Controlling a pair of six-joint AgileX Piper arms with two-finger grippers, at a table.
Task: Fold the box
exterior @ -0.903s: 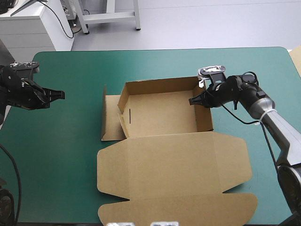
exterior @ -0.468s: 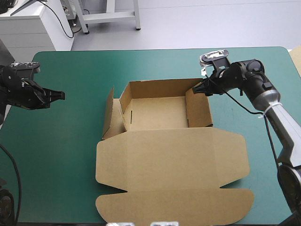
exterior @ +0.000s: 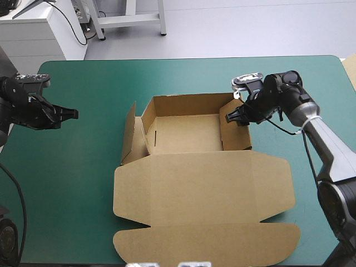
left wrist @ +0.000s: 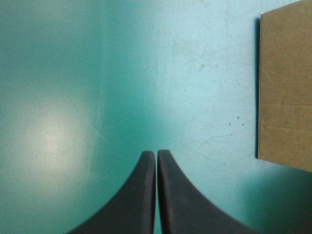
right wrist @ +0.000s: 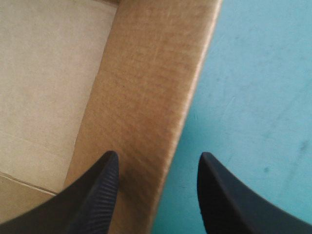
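Observation:
The brown box point(exterior: 189, 133) lies mid-table as an open tray with its walls up and the lid point(exterior: 203, 192) flat toward the near edge. Its left flap point(exterior: 129, 133) leans outward. My right gripper point(exterior: 231, 117) is open at the middle of the right wall point(exterior: 236, 130). In the right wrist view this gripper point(right wrist: 156, 163) straddles the wall point(right wrist: 151, 92), one finger over the tray's inside and the other over the teal-green cover. My left gripper point(exterior: 72, 113) is shut above the cover, well left of the box. Ahead of the left gripper point(left wrist: 156, 155), a brown board edge point(left wrist: 285, 87) shows.
The lid's end flap point(exterior: 206, 245) reaches the table's near edge. Bare teal-green cover point(exterior: 94, 167) stretches between the left gripper and the box. A pale board corner point(exterior: 351, 68) shows at the table's far right edge.
The right wall's flap went down inside the tray and the left flap rose from flat to a lean. My right gripper lifted off, then came back to the right wall. The left gripper barely moved.

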